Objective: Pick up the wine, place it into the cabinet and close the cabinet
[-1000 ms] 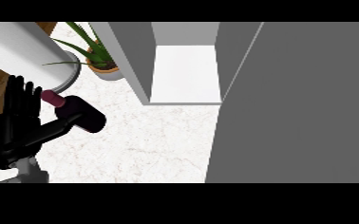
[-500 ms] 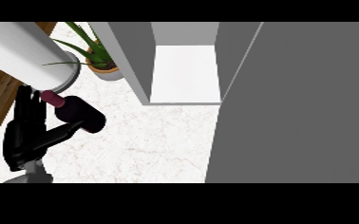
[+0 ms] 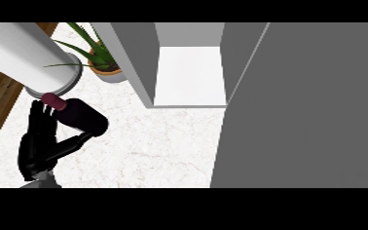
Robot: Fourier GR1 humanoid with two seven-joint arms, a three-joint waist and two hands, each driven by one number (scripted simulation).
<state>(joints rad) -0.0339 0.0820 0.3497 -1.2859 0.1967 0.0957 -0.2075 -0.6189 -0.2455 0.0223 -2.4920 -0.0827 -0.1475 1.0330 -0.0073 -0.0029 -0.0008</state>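
A dark maroon wine bottle [image 3: 78, 115] stands on the white marble counter [image 3: 158, 151] at the left, its neck pointing up. My left hand [image 3: 39, 146] is right beside it. The fingers [image 3: 41, 121] stand straight along the bottle's neck side, and the thumb [image 3: 78, 143] reaches out along the near side of the bottle's body. The hand is open, not curled round the bottle. The grey cabinet [image 3: 133, 58] stands open at the back and shows a white shelf [image 3: 191, 75]. Its grey door [image 3: 295, 107] is swung out and fills the right side. My right hand is out of view.
A large white cylinder [image 3: 36, 61] stands just behind the bottle at the upper left. A potted green plant [image 3: 106, 68] sits between that cylinder and the cabinet's left wall. A strip of wooden surface [image 3: 9, 95] shows at the left edge.
My left hand has moved to the right, closing in on the bottle, and the thumb now reaches along its near side. The bottle has stayed in place.
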